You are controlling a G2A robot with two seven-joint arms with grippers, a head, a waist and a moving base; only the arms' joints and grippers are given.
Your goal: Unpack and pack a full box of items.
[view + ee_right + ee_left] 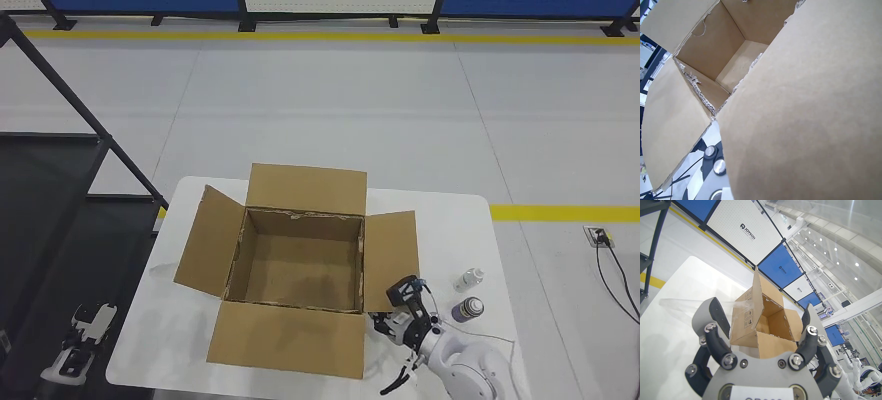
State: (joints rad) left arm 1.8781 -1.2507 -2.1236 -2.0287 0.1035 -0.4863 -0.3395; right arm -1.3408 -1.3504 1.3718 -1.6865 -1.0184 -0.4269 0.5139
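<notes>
An open brown cardboard box [290, 345] stands mid-table with all flaps folded outward; its inside looks bare. My right gripper [402, 300] sits at the near corner of the box's right flap [392, 258]. In the right wrist view that flap [800, 113] lies close in front and covers the gripper. My left gripper [88, 325] hangs off the table's left edge. In its own view it [762, 317] is open with nothing between the fingers, facing the box [776, 345] from a distance.
Right of the box stand a small clear bottle [470, 279] and a dark can [467, 309]. A strip of clear tape [742, 305] trails from one box flap. A black frame [70, 110] stands left of the white table [440, 215].
</notes>
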